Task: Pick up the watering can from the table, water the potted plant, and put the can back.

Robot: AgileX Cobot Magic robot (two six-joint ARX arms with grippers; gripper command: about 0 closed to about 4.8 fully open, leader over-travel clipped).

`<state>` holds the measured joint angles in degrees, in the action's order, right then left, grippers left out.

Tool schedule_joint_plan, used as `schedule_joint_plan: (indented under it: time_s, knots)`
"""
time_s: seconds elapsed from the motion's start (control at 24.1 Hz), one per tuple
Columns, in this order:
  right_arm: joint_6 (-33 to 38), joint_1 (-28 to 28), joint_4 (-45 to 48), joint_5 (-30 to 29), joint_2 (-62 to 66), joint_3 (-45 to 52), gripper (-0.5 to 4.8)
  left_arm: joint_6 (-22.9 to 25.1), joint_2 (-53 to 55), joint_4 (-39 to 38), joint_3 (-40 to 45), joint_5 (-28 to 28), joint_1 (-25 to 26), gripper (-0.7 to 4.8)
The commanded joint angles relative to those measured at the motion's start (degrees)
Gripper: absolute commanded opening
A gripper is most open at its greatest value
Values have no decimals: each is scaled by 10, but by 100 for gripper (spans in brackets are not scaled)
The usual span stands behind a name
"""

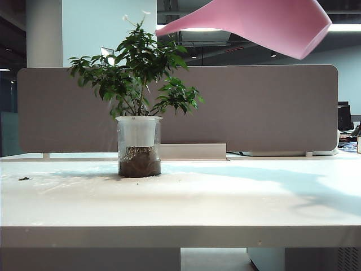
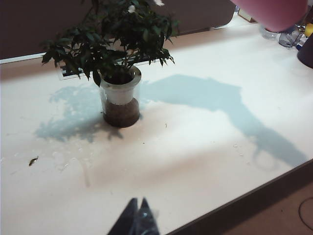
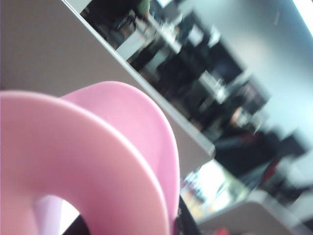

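The watering can is seen raised high above the worktop at the top of the exterior view, tilted so that its long spout slants down to the left, with the tip just above the topmost leaves of the potted plant. Only part of the pink body and the spout are shown there; the arm that carries it is cut off by the frame. In the right wrist view, the picture is filled by the can's curved pink handle and rim, blurred and very close to the camera. The right gripper itself is hardly shown, only a dark sliver beside the pink plastic, so whether its jaws are closed on the can cannot be told from the pictures.

The potted plant is stood upright on the worktop, left of centre, in its clear glass jar with brown soil at the bottom. Small wet marks are seen on the worktop near the jar.

The left gripper is held well above the worktop, well apart from the plant. Its dark fingertips are seen pressed together, with nothing between the jaws.
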<state>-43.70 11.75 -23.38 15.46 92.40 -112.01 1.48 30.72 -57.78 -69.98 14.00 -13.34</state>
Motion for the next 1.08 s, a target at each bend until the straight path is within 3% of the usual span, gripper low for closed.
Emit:
schedule_joint_plan:
  time_s: [0.04, 0.17, 0.33, 0.46, 0.66, 0.91, 1.08]
  knots:
    - [126, -30, 5, -13, -13, 7, -6, 0, 0, 4, -2, 2, 0, -5]
    - [157, -52, 40, -54, -39, 66, -6, 0, 0, 4, -2, 2, 0, -5]
    - [234, -85, 200, -116, -101, 231, -6, 0, 0, 4, -2, 2, 0, -5]
    - [328, -106, 421, -177, -148, 426, -6, 0, 0, 4, -2, 2, 0, -5]
    - [380, -107, 744, -187, -140, 676, -6, 0, 0, 4, -2, 2, 0, -5]
    - [393, -107, 911, -202, -61, 794, -6, 0, -1, 4, -2, 2, 0, -5]
    - [392, -115, 974, -201, 1, 805, -6, 0, -1, 4, -2, 2, 0, -5]
